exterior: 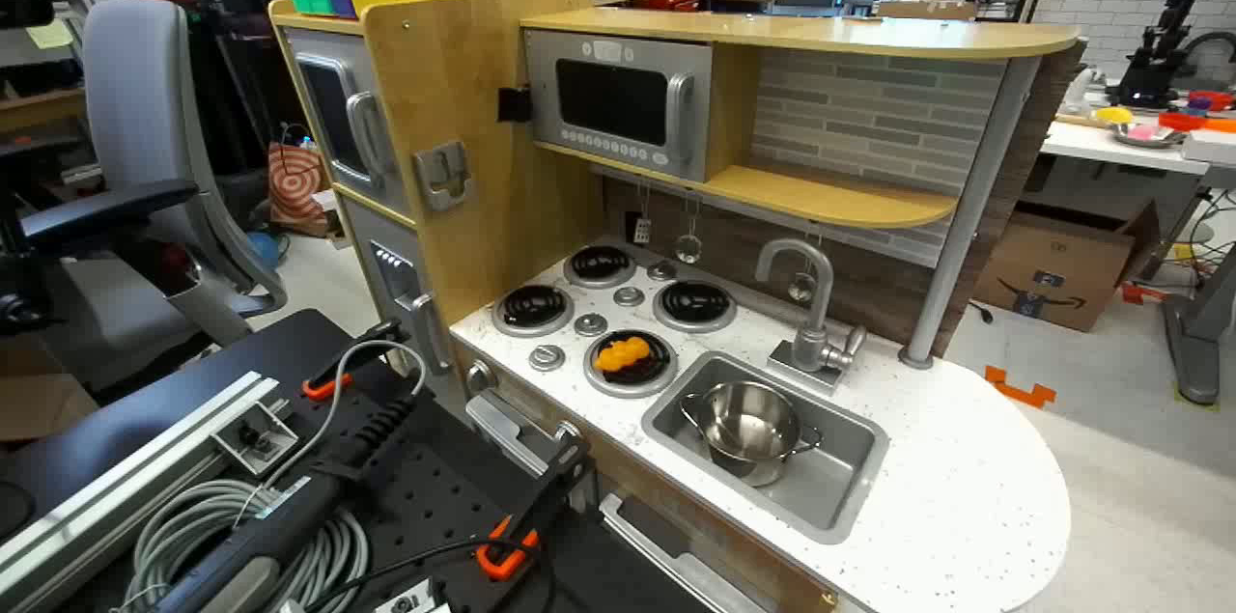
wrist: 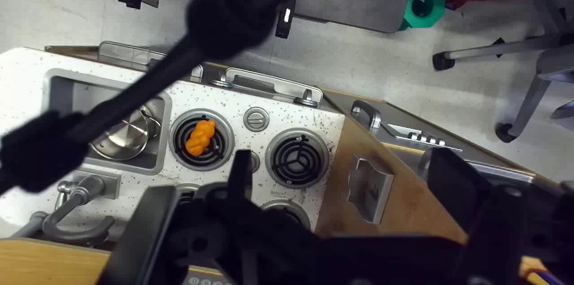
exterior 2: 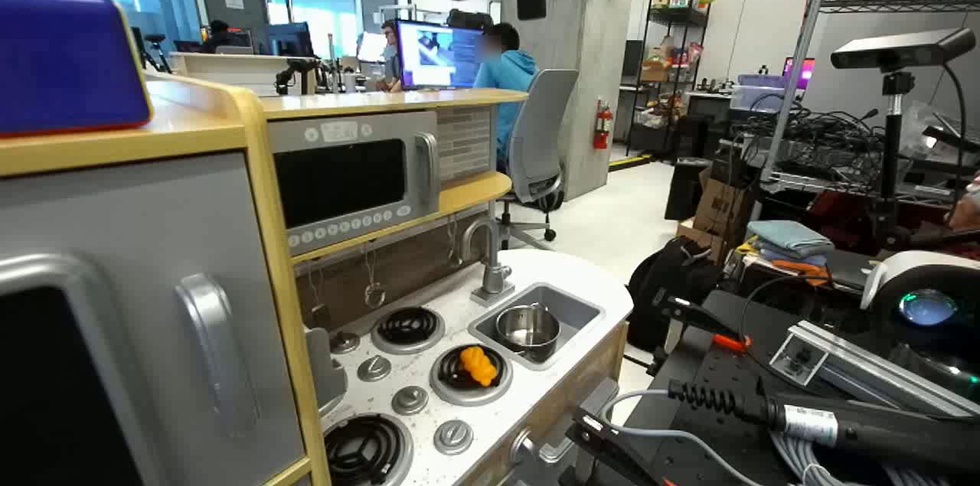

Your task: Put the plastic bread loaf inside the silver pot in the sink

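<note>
- Toy kitchen (exterior: 483,159): tan wood and grey, filling the centre and right of the frame in an exterior view.
- White speckled countertop (exterior: 985,487): lower right of that frame, its rounded end toward the right edge; in the wrist view it covers much of the left half.
- Microwave (exterior: 618,101): above the centre of the same exterior frame, grey with a dark window.
- Sink (exterior: 830,483): lower right there, a grey rectangular basin set into the countertop; far left in the wrist view.
- Faucet (exterior: 819,304): just above the sink in that exterior frame, its spout curving over to the left.
- Gripper (wrist: 334,166): along the bottom of the wrist view, its two fingers standing wide apart.
- Silver pot (exterior: 751,425): inside the sink, mouth upward; at the left of the wrist view, partly covered by a dark, blurred cable (wrist: 148,85).
- Burner (exterior: 660,370): black coil with a silver rim, just beside the sink.
- Plastic bread loaf (exterior: 623,354): orange and lumpy, resting on that burner, apart from the pot; below the middle in both exterior views, left of centre in the wrist view.
</note>
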Robot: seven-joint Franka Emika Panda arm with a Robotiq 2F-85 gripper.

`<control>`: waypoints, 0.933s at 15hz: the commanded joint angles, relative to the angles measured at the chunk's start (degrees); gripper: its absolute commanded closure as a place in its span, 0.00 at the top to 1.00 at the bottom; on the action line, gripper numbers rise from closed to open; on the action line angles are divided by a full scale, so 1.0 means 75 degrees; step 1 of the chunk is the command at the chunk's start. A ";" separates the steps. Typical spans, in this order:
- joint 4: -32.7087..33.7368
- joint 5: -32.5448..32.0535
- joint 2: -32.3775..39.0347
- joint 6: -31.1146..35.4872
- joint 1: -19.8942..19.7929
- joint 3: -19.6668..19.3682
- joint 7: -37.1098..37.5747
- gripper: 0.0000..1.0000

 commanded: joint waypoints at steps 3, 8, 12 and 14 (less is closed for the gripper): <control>-0.0012 -0.0109 0.0456 0.0241 -0.0115 -0.0110 0.0216 1.00; -0.0216 -0.0400 0.1713 0.1601 -0.0432 -0.0438 0.0494 1.00; -0.0320 -0.0314 0.2497 0.3173 -0.0468 -0.0642 0.0401 1.00; -0.0266 -0.0331 0.2817 0.3653 -0.0450 -0.0708 0.0453 1.00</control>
